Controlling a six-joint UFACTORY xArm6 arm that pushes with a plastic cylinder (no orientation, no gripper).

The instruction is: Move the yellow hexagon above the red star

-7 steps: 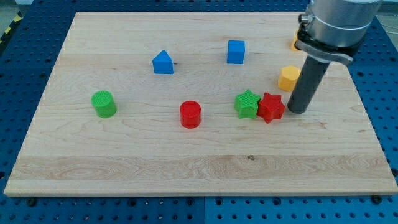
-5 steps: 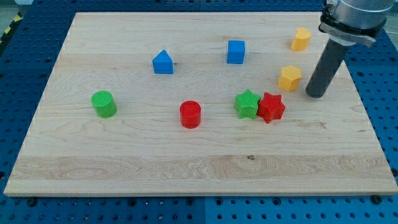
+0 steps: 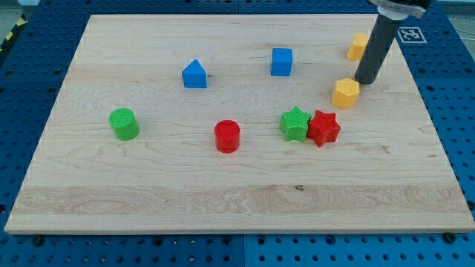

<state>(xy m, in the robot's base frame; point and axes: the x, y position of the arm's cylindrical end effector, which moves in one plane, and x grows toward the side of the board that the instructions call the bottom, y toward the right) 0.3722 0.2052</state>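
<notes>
Toward the frame's upper right, my tip (image 3: pixel 364 81), a bare fingerless rod, stands just beside the yellow hexagon (image 3: pixel 345 93), which sits up-right of the red star (image 3: pixel 323 127).

So the tabletop (image 3: pixel 148 185) is a pale wood board sitting on a blue perforated base (image 3: pixel 453 126). Taking the red star (image 3: pixel 323 127) as home base: a green star (image 3: pixel 295 124) touches it on the view's left, a red cylinder (image 3: pixel 227 136) sits further left, and a green cylinder (image 3: pixel 123 124) is way off left. The yellow hexagon (image 3: pixel 346 93) is just up and to the right of it, with another yellow block (image 3: pixel 357 46) higher still. A blue cube (image 3: pixel 281 61) and a blue triangular block (image 3: pixel 194 74) lie up and to the left.
</notes>
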